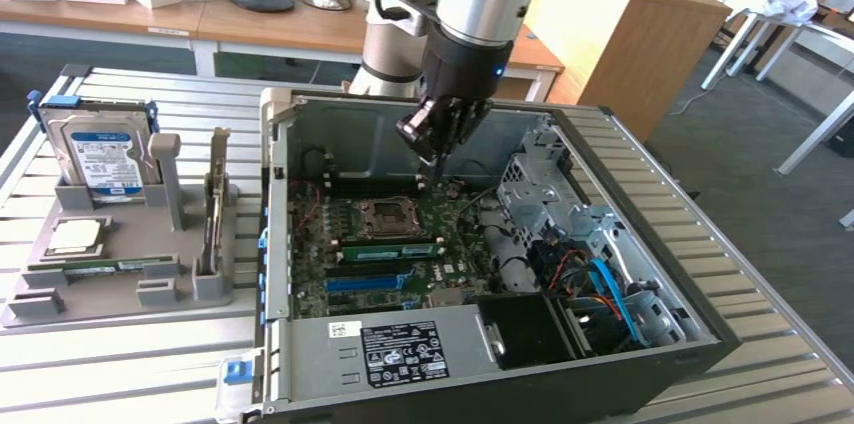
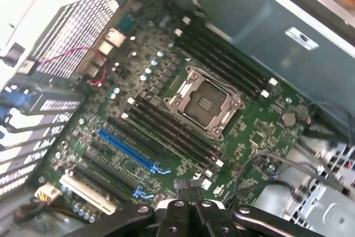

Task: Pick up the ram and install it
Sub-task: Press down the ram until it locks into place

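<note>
My work surface is a metal slatted table point(image 1: 120, 364) of pale grey bars. Directly on it, toward the exterior view's left, rests a grey parts holder point(image 1: 114, 289); just beside that, toward the exterior view's right, stands an open computer case point(image 1: 641, 364) with its side panel off, covering most of the table.

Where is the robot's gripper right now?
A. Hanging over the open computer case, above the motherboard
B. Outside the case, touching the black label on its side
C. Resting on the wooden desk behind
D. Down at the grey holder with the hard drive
A: in the exterior view the gripper hangs inside the open computer case, above the motherboard, well away from the grey holder.
</note>
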`<state>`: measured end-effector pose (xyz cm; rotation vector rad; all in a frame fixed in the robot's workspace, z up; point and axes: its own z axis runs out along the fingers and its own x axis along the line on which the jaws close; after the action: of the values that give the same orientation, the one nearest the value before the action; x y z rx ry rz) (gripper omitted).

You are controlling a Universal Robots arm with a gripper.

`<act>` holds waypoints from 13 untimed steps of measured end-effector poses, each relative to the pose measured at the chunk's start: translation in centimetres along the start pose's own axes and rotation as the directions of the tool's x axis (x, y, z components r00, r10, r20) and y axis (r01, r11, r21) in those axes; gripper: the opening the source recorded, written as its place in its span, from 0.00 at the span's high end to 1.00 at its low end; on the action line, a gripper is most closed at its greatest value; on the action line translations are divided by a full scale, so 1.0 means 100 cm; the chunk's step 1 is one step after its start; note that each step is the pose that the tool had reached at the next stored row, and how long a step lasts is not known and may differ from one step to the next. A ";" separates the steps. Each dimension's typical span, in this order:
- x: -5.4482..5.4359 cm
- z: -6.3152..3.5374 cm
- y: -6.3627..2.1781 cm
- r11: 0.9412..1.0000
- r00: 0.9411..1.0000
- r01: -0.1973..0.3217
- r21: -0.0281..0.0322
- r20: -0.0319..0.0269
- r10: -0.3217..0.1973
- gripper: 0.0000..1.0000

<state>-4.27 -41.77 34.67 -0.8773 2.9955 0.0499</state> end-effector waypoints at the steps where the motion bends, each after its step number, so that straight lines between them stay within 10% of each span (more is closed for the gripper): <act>1: 0.000 0.0001 0.0000 1.000 1.000 -0.018 0.000 0.000 0.018 0.90; 13: 0.000 0.0020 -0.0001 0.974 0.974 -0.226 0.006 0.006 0.226 0.90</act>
<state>-4.27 -41.77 34.47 -0.5306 3.0725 0.0460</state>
